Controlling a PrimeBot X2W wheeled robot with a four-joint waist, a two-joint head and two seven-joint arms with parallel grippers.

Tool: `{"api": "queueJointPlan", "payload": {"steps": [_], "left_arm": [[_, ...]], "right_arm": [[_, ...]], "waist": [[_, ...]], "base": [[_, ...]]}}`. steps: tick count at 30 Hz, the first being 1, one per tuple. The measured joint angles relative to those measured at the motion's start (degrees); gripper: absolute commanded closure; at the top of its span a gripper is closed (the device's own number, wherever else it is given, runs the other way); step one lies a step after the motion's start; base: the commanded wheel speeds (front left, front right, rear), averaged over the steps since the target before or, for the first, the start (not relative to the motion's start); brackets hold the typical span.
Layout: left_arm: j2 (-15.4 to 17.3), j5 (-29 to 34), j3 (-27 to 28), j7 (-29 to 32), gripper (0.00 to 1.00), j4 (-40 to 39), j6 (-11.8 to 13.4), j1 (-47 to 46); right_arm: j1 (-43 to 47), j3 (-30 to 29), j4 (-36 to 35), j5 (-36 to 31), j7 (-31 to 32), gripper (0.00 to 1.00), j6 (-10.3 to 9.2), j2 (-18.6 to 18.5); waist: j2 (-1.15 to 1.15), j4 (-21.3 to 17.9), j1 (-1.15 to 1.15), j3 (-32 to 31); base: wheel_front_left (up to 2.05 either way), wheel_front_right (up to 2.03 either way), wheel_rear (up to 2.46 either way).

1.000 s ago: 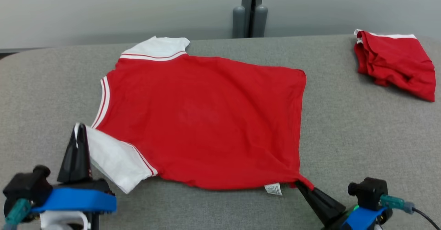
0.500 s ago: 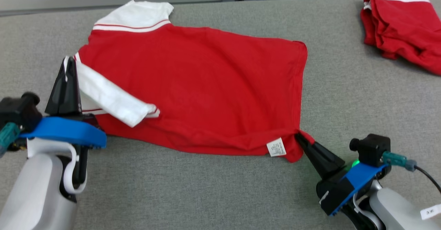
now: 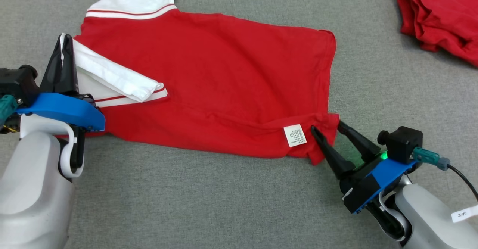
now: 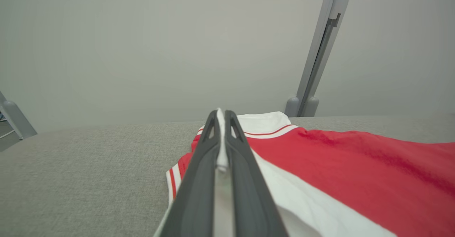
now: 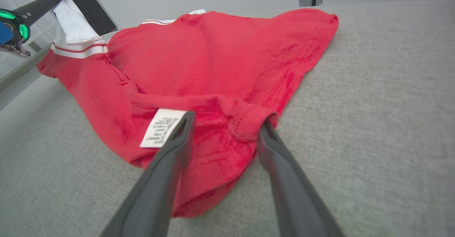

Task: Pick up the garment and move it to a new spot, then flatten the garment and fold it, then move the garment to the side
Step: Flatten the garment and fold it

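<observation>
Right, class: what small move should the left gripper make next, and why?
Probably open and let the sleeve go: the left gripper is shut on the white sleeve, which already lies folded over the shirt, while the right gripper stands open around the hem corner.

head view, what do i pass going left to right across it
left claw → white sleeve → label → right claw → red heap
</observation>
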Motion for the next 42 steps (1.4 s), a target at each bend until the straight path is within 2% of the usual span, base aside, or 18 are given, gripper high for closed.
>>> {"api": "queueJointPlan", "payload": {"steps": [4, 11, 19, 26, 30, 42], "left_arm": [[-0.8, 0.07, 0.05, -1.75, 0.0, 2.34, 0.22, -0.09], [-0.79, -0.47, 2.47, -3.57, 0.0, 2.45, 1.07, 4.0], [-0.93, -1.43, 3.36, -3.68, 0.0, 3.39, 1.01, 10.77], [-1.42, -2.4, 3.07, -3.22, 0.0, 8.04, 0.38, 11.52], [-1.71, -3.14, 2.8, -3.07, 0.0, 10.87, -0.78, 11.32], [-2.31, -3.54, 1.04, -2.61, 0.0, 20.23, -2.94, 5.88]], "right_arm": [[1.21, -1.03, -0.14, -1.47, -1.23, 0.0, 0.0, -0.52], [9.16, -6.05, -2.85, -3.67, -1.35, 0.0, 0.0, -0.97], [14.39, -8.53, -5.76, -5.53, 1.52, 0.0, 0.01, 2.44], [15.12, -9.77, -5.09, -6.88, 3.1, 0.0, 0.0, 5.05], [14.74, -9.79, -4.12, -7.69, 3.52, 0.0, 0.0, 6.46], [11.68, -10.12, -0.77, -9.49, 3.47, 0.0, 0.0, 9.39]], "waist": [[0.0, 0.4, -0.01, -1.4], [0.0, 1.1, -0.01, -3.81], [0.0, 1.38, -0.02, -4.87], [0.0, 1.33, -0.02, -4.82], [0.0, 1.07, -0.02, -4.54], [0.0, 0.79, -0.02, -2.76]], "base": [[0.0, 0.0, 0.0], [0.0, 0.0, 0.0], [0.0, 0.0, 0.0], [0.0, 0.0, 0.0], [0.0, 0.0, 0.0], [0.0, 0.0, 0.0]]}}
